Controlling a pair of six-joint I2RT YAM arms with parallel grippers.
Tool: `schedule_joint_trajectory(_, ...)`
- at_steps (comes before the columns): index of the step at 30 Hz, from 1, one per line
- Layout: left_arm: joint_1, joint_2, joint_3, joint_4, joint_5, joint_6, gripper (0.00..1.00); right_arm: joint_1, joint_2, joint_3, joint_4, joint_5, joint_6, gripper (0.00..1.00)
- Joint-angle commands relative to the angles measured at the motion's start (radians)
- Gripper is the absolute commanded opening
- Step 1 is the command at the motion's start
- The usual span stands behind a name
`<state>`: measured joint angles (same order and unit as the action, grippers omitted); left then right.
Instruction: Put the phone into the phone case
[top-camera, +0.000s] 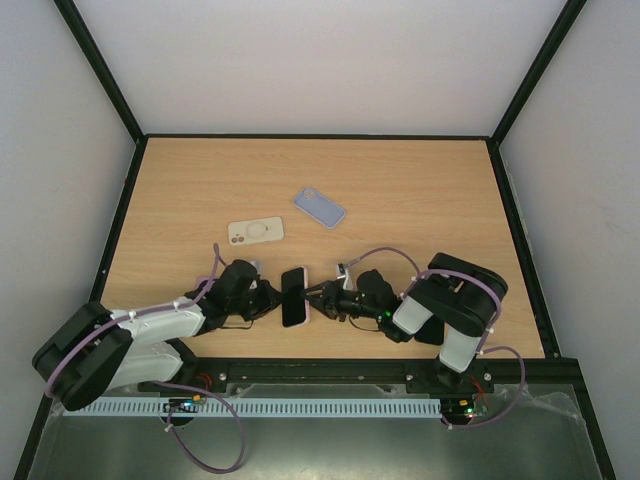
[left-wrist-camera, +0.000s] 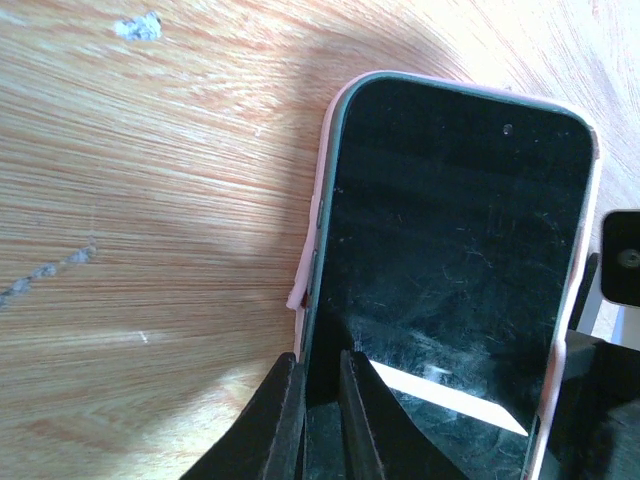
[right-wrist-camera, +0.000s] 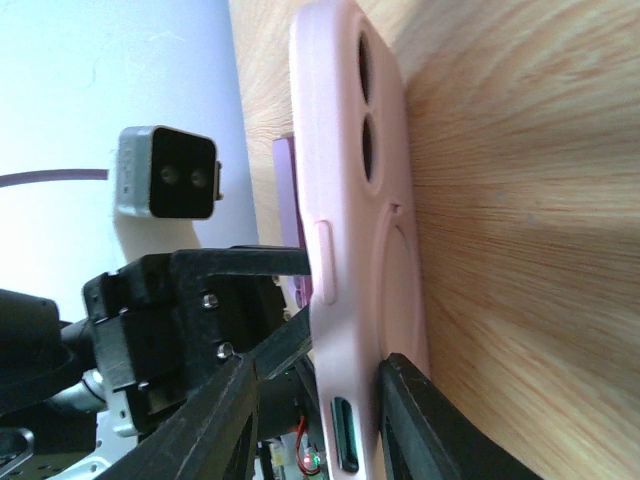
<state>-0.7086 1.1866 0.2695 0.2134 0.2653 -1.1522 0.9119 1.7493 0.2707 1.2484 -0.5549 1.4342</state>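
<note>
The phone (top-camera: 293, 297), black screen up, sits in a pink case and is held between my two grippers just above the table's near middle. In the left wrist view the screen (left-wrist-camera: 450, 250) fills most of the frame's right half, with the pink case rim (left-wrist-camera: 322, 200) round it. My left gripper (top-camera: 264, 298) (left-wrist-camera: 318, 358) is shut on the phone's long edge. In the right wrist view I see the pink case's back and side (right-wrist-camera: 350, 200). My right gripper (top-camera: 322, 297) (right-wrist-camera: 320, 365) straddles its long edge: one finger (right-wrist-camera: 420, 420) touches the back, the other (right-wrist-camera: 215, 420) stands off the front.
A cream case (top-camera: 255, 232) and a lavender case (top-camera: 319, 207) lie flat on the wooden table (top-camera: 420, 200) behind the arms. The left arm's wrist camera (right-wrist-camera: 165, 175) sits close across from the right gripper. Black frame rails border the table.
</note>
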Motion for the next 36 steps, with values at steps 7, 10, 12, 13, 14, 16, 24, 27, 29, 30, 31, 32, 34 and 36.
schedule_joint_trajectory(7, -0.023, -0.04, -0.004, 0.014, 0.094, -0.007, 0.11, 0.019, 0.067, -0.003, 0.12, 0.016, 0.002, 0.13)
schedule_joint_trajectory(10, -0.019, -0.068, -0.002, -0.001, 0.097, -0.009, 0.12, 0.019, 0.046, 0.004, 0.084, 0.015, -0.024, 0.08)
schedule_joint_trajectory(12, -0.001, -0.107, 0.008, -0.026, 0.105, 0.005, 0.14, 0.018, 0.015, 0.004, 0.079, 0.012, -0.041, 0.07)
schedule_joint_trajectory(13, 0.014, -0.133, 0.013, -0.038, 0.115, 0.015, 0.16, 0.019, -0.006, 0.003, 0.077, 0.008, -0.053, 0.07)
schedule_joint_trajectory(14, 0.037, -0.167, 0.018, -0.061, 0.128, 0.026, 0.2, 0.019, -0.03, 0.003, 0.073, 0.001, -0.064, 0.06)
schedule_joint_trajectory(16, 0.093, -0.241, 0.032, -0.1, 0.165, 0.046, 0.31, 0.019, -0.093, 0.005, 0.06, -0.013, -0.085, 0.06)
schedule_joint_trajectory(24, 0.35, -0.501, 0.138, -0.274, 0.373, 0.135, 0.74, 0.018, -0.34, 0.067, -0.064, -0.154, -0.173, 0.03)
schedule_joint_trajectory(27, 0.365, -0.543, 0.17, -0.239, 0.449, 0.125, 0.77, 0.019, -0.403, 0.077, -0.028, -0.2, -0.149, 0.03)
schedule_joint_trajectory(29, 0.365, -0.568, 0.166, -0.147, 0.503, 0.074, 0.76, 0.019, -0.431, 0.091, -0.039, -0.227, -0.146, 0.04)
schedule_joint_trajectory(30, 0.364, -0.583, 0.153, -0.075, 0.53, 0.033, 0.75, 0.018, -0.439, 0.1, -0.047, -0.242, -0.146, 0.04)
schedule_joint_trajectory(31, 0.365, -0.597, 0.137, -0.002, 0.553, -0.012, 0.74, 0.019, -0.444, 0.107, -0.043, -0.261, -0.144, 0.04)
schedule_joint_trajectory(32, 0.364, -0.611, 0.121, 0.07, 0.567, -0.054, 0.72, 0.019, -0.448, 0.107, -0.025, -0.267, -0.133, 0.04)
schedule_joint_trajectory(34, 0.365, -0.634, 0.105, 0.151, 0.578, -0.095, 0.66, 0.019, -0.458, 0.103, 0.02, -0.273, -0.103, 0.04)
schedule_joint_trajectory(36, 0.365, -0.64, 0.103, 0.166, 0.579, -0.099, 0.57, 0.019, -0.465, 0.099, 0.051, -0.275, -0.073, 0.04)
